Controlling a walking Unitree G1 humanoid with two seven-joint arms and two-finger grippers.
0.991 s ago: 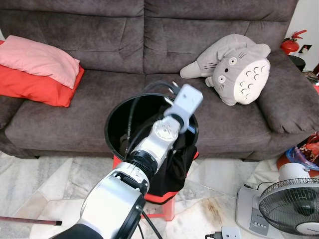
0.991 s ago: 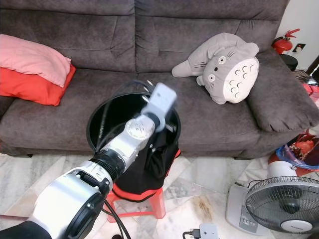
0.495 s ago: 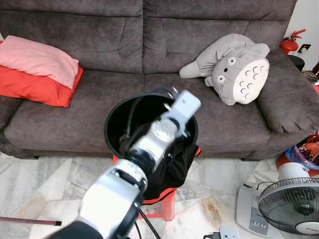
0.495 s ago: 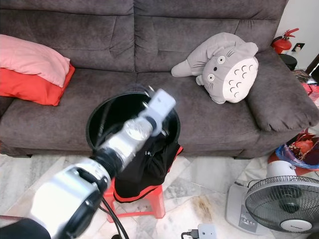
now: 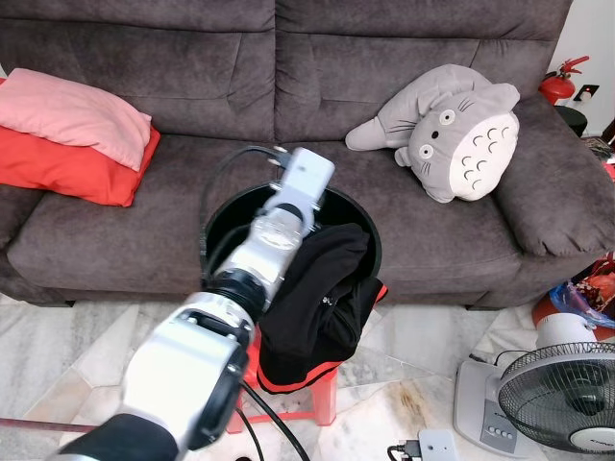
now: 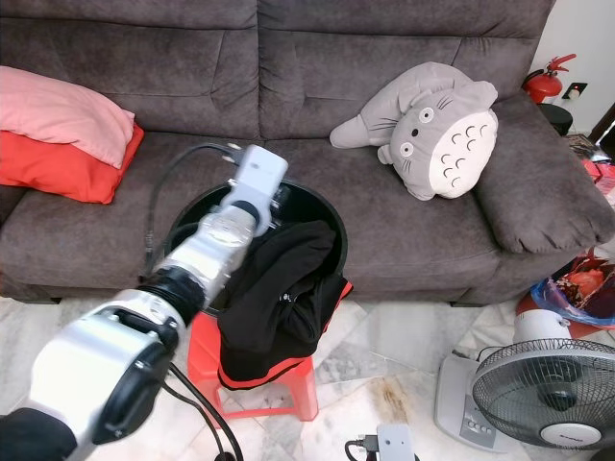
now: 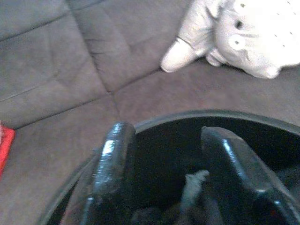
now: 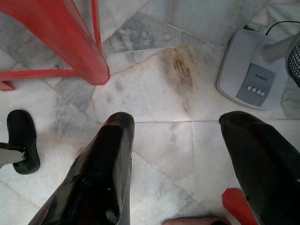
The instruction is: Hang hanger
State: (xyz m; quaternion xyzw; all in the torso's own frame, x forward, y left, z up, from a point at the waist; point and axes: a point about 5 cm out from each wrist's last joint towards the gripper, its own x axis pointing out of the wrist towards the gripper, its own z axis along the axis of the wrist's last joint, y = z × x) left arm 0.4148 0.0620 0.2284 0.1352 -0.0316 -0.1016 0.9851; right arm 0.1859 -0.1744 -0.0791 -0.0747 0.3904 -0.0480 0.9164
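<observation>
A black round basket (image 5: 357,204) stands on a red stool (image 5: 319,396) in front of the sofa. A black garment (image 5: 317,288) hangs over its near right rim and down the stool. My left arm reaches to the middle of the basket's far side, wrist block (image 5: 306,173) over the rim. My left gripper (image 7: 161,136) is open above the dark inside of the basket (image 7: 187,117), with nothing between its fingers. A small pale piece (image 7: 192,185) lies in there; I cannot tell what it is. My right gripper (image 8: 176,122) hangs open over the floor.
A dark grey sofa (image 5: 173,182) holds a pink cushion (image 5: 77,110) on a red one (image 5: 67,168) and a grey plush toy (image 5: 461,130). A floor fan (image 5: 562,394) stands at the right, its base (image 8: 251,70) near my right gripper. Marble floor lies around the stool.
My left arm has swung left across the basket, from its right part to the middle of its far side. The black garment on the right rim is now uncovered.
</observation>
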